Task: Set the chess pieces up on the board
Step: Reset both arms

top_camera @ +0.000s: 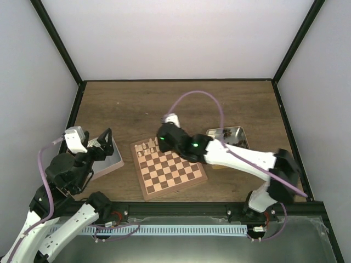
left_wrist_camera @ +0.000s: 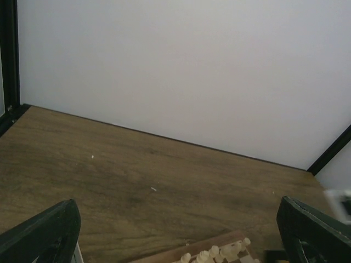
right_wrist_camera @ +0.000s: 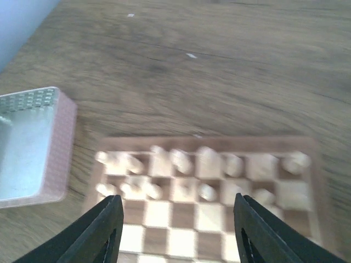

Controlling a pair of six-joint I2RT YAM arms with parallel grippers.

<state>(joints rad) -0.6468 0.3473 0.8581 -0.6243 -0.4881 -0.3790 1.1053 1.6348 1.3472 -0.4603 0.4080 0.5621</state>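
**Top view:** The board (top_camera: 170,170) lies mid-table, slightly skewed, between two tins. The chess pieces (top_camera: 147,147) – cream ones – stand in the two far rows, and no pieces show on the near rows. The right gripper (top_camera: 163,140) hangs over the far left part of the board, just above those rows. The left gripper (top_camera: 102,143) hovers over the left tin (top_camera: 109,160), well apart from the board. The right tin (top_camera: 229,133) sits beyond the board's right side w/ small dark bits inside, prob. the brown set, but too small to be sure.

**Left wrist:** The left gripper (left_wrist_camera: 176,219) has its jaws spread as wide as they go, w/ nothing between them, only the bare table (left_wrist_camera: 137,164). A few cream pieces (left_wrist_camera: 215,253) and a board corner peek in at the bottom edge.

**Right wrist (blurred):** The right gripper (right_wrist_camera: 178,219) has its jaws parted and grips nothing. Below it the board (right_wrist_camera: 208,143) shows two rows of cream pieces (right_wrist_camera: 206,160). The back row looks full. The second seems to have a gap or two, but the blur makes that hard to tell. The left tin (right_wrist_camera: 33,148) is at the frame's left.

**Step:** This looks like the cream side being finished – the placing phase, w/ neither hand loaded.

**Next:** Fetch another piece, likely from the right tin. That calls for a narrow pinch on a tiny turned body. It should go down upright on its own square w/o knocking neighbours.
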